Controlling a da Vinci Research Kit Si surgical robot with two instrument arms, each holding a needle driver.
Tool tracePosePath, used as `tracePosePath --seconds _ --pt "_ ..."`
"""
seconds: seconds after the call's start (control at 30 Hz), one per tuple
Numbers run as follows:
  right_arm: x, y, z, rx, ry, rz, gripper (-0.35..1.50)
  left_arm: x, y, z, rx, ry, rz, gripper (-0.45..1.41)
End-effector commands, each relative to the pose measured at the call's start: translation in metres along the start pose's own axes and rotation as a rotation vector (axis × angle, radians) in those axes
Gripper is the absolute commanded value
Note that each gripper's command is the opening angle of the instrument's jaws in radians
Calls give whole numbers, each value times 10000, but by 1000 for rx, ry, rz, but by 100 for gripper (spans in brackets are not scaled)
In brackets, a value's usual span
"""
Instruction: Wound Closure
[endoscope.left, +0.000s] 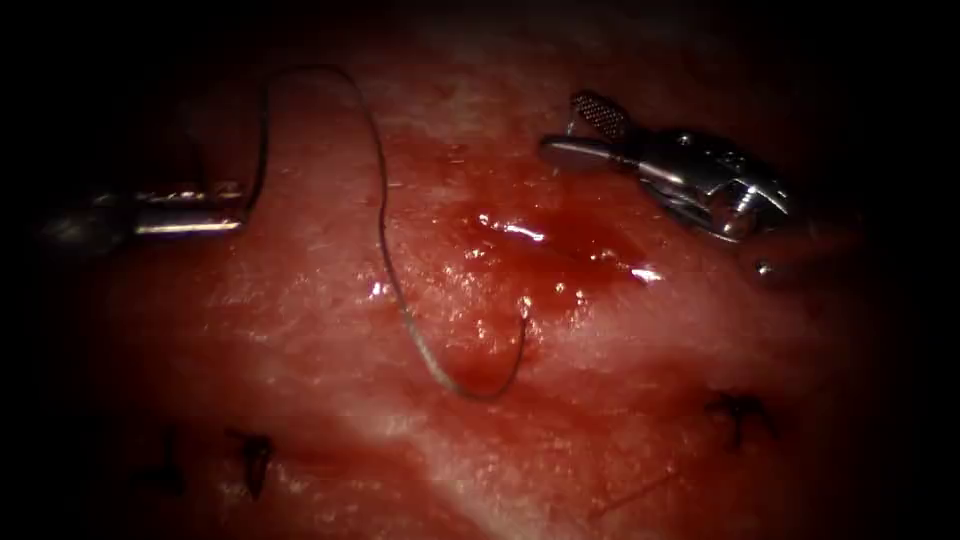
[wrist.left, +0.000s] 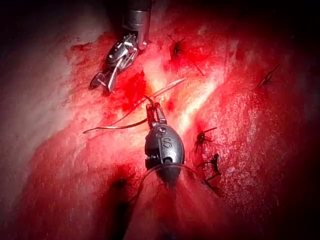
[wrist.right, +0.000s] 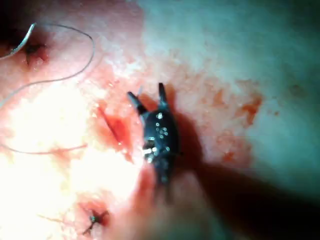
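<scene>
My left tool (endoscope.left: 240, 202) comes in from the left with its jaws shut on the thread (endoscope.left: 380, 200); the left wrist view shows this tool (wrist.left: 151, 106) too. From there the thread arcs up and over, then runs down into a bend. The bend lies on the tissue (endoscope.left: 300, 330) below the pool of red fluid (endoscope.left: 545, 245). One end meets the surface beside the pool; I cannot tell if it is buried. My right tool (endoscope.left: 562, 125) hovers at the upper right, jaws open and holding nothing, as seen in its wrist view (wrist.right: 147, 94).
Dark finished stitches sit near the front: two at the left (endoscope.left: 255, 455) and one at the right (endoscope.left: 740, 410). Several more stitches (wrist.left: 204, 137) line the tissue beside the left tool's shaft. Slack thread (wrist.right: 75, 35) loops near a stitch (wrist.right: 32, 50).
</scene>
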Motion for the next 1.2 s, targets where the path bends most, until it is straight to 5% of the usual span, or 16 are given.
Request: tracePosePath --seconds 0.03,0.1,0.33,1.2 --pt "-10 -11 8 33 -8 11 15 -6 6 5 -1 0 -2 -45" --pt "-11 -16 7 74 -20 13 -35 -6 6 5 -1 -1 -2 -45" --pt "-9 -26 6 137 -41 18 -35 -6 6 5 -1 -1 -2 -45" --pt "52 -31 -18 85 33 16 -35 -11 10 14 -16 5 38 -45"
